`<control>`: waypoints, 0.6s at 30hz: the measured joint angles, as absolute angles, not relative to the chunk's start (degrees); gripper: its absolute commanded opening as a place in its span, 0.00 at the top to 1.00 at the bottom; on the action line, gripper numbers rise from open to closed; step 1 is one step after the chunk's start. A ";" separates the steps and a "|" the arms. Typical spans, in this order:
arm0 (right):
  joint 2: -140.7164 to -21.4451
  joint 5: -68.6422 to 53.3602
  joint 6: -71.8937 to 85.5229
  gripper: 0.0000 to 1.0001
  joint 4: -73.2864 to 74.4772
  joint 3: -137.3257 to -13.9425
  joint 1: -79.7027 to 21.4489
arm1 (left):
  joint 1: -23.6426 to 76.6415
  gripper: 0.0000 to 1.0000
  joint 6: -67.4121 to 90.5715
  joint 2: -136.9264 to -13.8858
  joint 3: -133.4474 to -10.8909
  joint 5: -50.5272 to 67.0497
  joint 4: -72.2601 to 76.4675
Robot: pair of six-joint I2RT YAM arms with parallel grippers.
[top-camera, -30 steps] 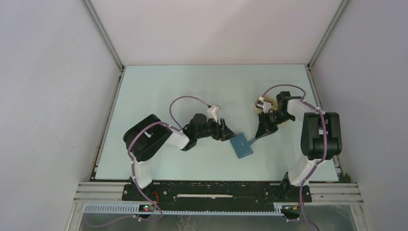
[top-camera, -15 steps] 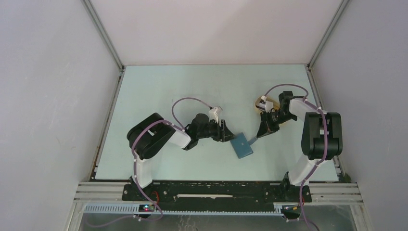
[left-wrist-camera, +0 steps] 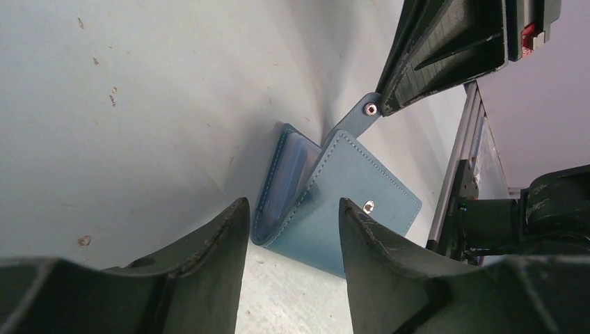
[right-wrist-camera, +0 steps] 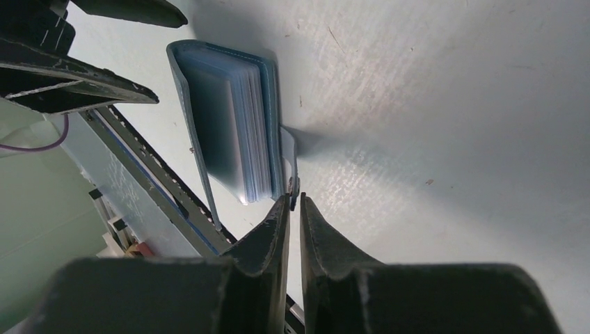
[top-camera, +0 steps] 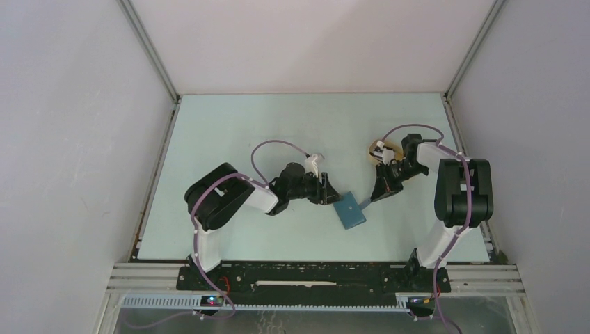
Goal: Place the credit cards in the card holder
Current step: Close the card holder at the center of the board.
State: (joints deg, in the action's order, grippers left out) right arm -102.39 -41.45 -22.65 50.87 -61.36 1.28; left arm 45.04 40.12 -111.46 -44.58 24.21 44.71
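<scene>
The blue card holder lies on the table between the arms, partly open. Its pale sleeves show in the right wrist view. In the left wrist view the card holder has its snap strap pulled up and away. My right gripper is shut on the end of that strap, holding it taut. My left gripper is open, jaws wide, low at the holder's left edge, not touching it. No loose credit cards are in view.
A beige oval tray sits behind the right wrist, mostly hidden by arm and cable. Bare pale green table lies to the far left. The metal front rail runs along the near edge of the table.
My left gripper has come down a little. The right gripper still holds the strap in about the same place.
</scene>
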 measured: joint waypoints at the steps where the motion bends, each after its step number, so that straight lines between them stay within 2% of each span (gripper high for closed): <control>1: -102.39 -41.56 -22.74 0.91 50.94 -61.39 1.26 | 45.06 0.47 40.10 -111.48 -44.64 24.21 44.49; 3: -102.39 -41.69 -22.83 0.99 51.11 -61.47 1.10 | 45.10 0.49 40.12 -111.66 -44.73 24.21 44.31; 4: -102.39 -41.76 -22.98 1.00 51.18 -61.60 1.02 | 45.12 0.50 40.10 -111.77 -44.77 24.21 44.14; 6: -102.39 -41.78 -23.18 1.00 51.16 -61.69 0.95 | 45.21 0.54 40.12 -111.90 -44.80 24.18 43.46; 8: -102.35 -41.67 -23.27 1.00 51.16 -61.69 0.80 | 45.30 0.62 40.12 -111.98 -44.80 24.16 42.96; 18: -97.65 -37.41 -24.14 1.00 49.67 -61.69 -7.16 | 46.44 0.76 42.24 -111.42 -43.22 21.04 42.28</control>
State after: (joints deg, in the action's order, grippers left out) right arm -97.65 -37.41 -24.14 49.67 -61.69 -7.16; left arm 46.44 42.24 -111.42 -43.22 21.04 42.28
